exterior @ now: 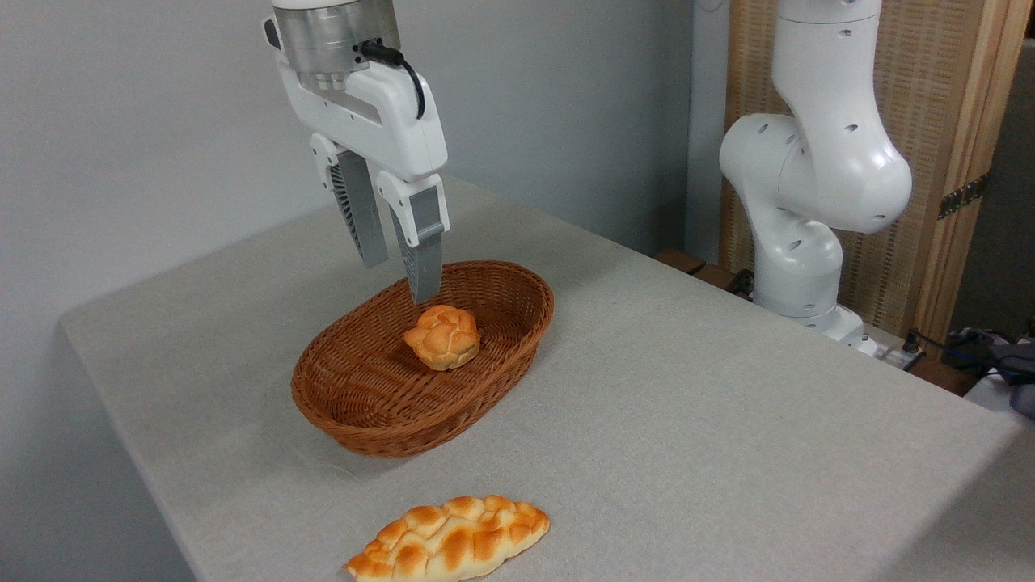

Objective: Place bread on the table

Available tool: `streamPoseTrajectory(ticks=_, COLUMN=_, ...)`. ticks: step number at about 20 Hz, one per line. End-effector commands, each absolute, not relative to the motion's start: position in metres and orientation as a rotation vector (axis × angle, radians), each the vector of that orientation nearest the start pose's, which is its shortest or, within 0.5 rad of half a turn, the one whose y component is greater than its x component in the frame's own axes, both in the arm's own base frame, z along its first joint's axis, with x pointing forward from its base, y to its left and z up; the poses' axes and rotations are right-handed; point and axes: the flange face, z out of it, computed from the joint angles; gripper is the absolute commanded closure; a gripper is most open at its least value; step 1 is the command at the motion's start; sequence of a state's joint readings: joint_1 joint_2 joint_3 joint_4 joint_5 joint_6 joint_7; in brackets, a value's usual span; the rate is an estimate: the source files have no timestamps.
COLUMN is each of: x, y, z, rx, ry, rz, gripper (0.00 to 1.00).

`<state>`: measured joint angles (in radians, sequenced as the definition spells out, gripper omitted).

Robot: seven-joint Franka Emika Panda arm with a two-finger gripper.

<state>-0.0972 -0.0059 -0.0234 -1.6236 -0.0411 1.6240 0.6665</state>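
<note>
The bread (449,540), a long braided loaf with a golden-orange crust, lies flat on the table (728,420) near the front edge, in front of the basket. My gripper (400,279) hangs above the back half of the brown wicker basket (380,428). It is open, with nothing between its fingers. Its fingertips are just above and behind a small round knotted bun (442,336) that sits inside the basket. The gripper is well clear of the loaf.
The arm's white base and lower links (808,210) rise at the right, beyond the table's far edge. A wooden screen (954,162) stands behind it. Cables and dark objects (986,356) lie at the far right.
</note>
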Motion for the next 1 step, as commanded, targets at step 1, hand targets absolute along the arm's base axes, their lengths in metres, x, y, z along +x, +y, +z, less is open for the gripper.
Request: streamPoseTrajectory(ticks=1, x=0.553, y=-0.0664, z=0.6145, rx=-2.939, ry=1.187, rz=-0.03, gripper=0.0)
